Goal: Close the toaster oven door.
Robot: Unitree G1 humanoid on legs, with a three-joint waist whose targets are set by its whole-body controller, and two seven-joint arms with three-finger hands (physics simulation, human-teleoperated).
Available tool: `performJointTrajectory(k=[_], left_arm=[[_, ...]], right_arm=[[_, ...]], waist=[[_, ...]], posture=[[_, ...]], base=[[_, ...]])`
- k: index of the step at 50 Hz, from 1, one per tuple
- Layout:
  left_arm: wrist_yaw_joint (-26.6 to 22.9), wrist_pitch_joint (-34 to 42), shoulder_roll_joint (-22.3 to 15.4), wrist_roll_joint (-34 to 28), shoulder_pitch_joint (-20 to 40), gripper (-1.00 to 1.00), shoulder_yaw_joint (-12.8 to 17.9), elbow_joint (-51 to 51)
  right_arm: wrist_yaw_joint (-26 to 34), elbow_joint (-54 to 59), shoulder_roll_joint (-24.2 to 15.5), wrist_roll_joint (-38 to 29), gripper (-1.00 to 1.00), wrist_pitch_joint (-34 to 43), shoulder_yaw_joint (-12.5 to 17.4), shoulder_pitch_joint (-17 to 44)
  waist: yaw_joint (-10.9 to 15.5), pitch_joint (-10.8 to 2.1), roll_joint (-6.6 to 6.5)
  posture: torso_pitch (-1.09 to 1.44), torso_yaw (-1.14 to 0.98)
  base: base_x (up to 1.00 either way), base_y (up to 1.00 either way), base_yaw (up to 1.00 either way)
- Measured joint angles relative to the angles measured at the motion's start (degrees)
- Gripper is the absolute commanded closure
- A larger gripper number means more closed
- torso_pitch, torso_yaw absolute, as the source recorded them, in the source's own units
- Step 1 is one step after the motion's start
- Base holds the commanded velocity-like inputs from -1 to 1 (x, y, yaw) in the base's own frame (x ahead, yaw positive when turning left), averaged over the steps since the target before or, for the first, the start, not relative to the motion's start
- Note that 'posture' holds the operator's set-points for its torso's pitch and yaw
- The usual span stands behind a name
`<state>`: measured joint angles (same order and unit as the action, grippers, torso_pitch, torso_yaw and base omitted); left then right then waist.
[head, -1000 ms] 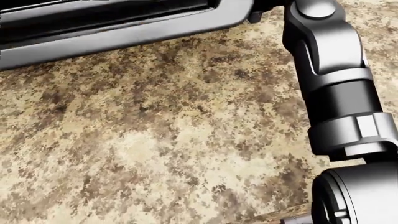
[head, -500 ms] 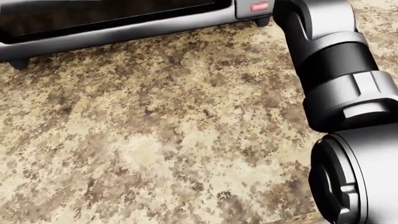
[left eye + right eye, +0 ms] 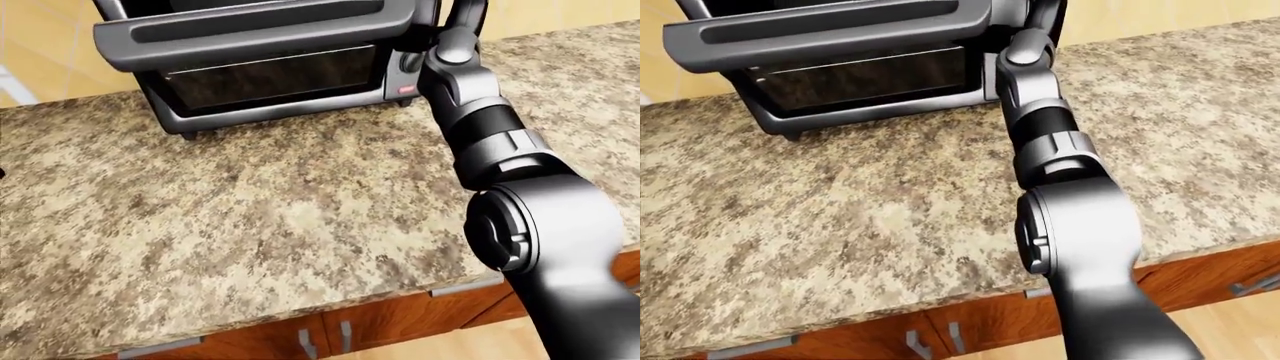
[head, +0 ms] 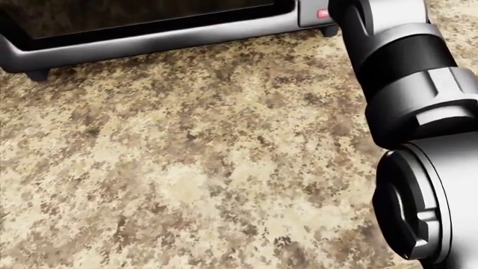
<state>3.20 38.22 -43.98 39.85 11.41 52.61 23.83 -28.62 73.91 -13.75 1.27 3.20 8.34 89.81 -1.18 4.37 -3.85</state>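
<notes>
The dark grey toaster oven (image 3: 280,79) stands on the granite counter at the top of the left-eye view. Its door (image 3: 250,30) is swung partway up and leans out at a slant from its bottom hinge, with the long handle (image 3: 830,19) along it. My right arm (image 3: 480,120) reaches up from the bottom right to the door's right end. My right hand (image 3: 466,10) is at the picture's top edge by that end, and its fingers are mostly cut off. The head view shows only the oven's lower front (image 4: 149,39) and a red button (image 4: 323,13). My left hand does not show.
The speckled granite counter (image 3: 250,210) spreads below the oven. Its near edge runs along the bottom, with wooden cabinet fronts and metal pulls (image 3: 400,322) under it. My right forearm (image 4: 418,168) fills the right side of the head view.
In the head view the door hung low across the top a second ago. Its top edge has swung up out of that view, uncovering the oven's front and red button. My right arm rose with it.
</notes>
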Motion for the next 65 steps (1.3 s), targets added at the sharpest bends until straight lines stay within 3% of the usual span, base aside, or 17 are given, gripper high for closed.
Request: performJointTrajectory(k=[26, 31, 39, 47, 53, 58, 65], left_arm=[[-0.3, 9.5, 10.1, 9.4, -7.6, -1.00, 5.1, 18.3], [0.5, 12.5, 13.6, 13.8, -10.2, -1.00, 6.1, 24.5], [1.8, 15.4, 15.5, 23.5, -13.5, -1.00, 8.0, 29.4], [1.9, 15.6, 17.2, 28.5, -16.6, -1.00, 7.2, 33.4], [4.3, 16.0, 16.2, 33.0, -16.7, -1.00, 5.6, 35.2], [4.3, 14.9, 14.0, 33.3, -16.2, -1.00, 1.8, 35.7], [3.2, 15.6, 13.3, 33.2, -14.4, -1.00, 0.4, 35.5]], right_arm=[[-2.1, 1.9, -0.7, -4.1, -1.00, -0.4, 0.6, 1.7], [-2.3, 2.1, -0.7, -4.4, -1.00, -0.2, 0.8, 1.9], [-2.2, 2.4, -0.6, -4.8, -1.00, 0.0, 0.9, 2.5], [-2.2, 2.3, -0.6, -4.8, -1.00, -0.2, 1.0, 2.4], [-2.5, 2.1, -0.5, -4.7, -1.00, -0.5, 0.9, 2.2], [-2.5, 2.3, -0.5, -4.7, -1.00, -0.3, 0.9, 2.5], [-2.6, 2.3, -0.4, -4.7, -1.00, -0.1, 0.9, 2.6]], waist=[[0.5, 0.23, 0.36], [0.5, 0.24, 0.57], [0.6, 0.29, 0.56], [0.7, 0.30, 0.69], [0.8, 0.24, 0.77], [0.8, 0.30, 0.79], [0.9, 0.28, 0.63]], posture=[[0.00, 0.00], [0.00, 0.00], [0.00, 0.00], [0.00, 0.00], [0.00, 0.00], [0.00, 0.00], [0.00, 0.00]], base=[[0.00, 0.00, 0.00], [0.00, 0.00, 0.00], [0.00, 0.00, 0.00], [0.00, 0.00, 0.00], [0.00, 0.00, 0.00], [0.00, 0.00, 0.00], [0.00, 0.00, 0.00]])
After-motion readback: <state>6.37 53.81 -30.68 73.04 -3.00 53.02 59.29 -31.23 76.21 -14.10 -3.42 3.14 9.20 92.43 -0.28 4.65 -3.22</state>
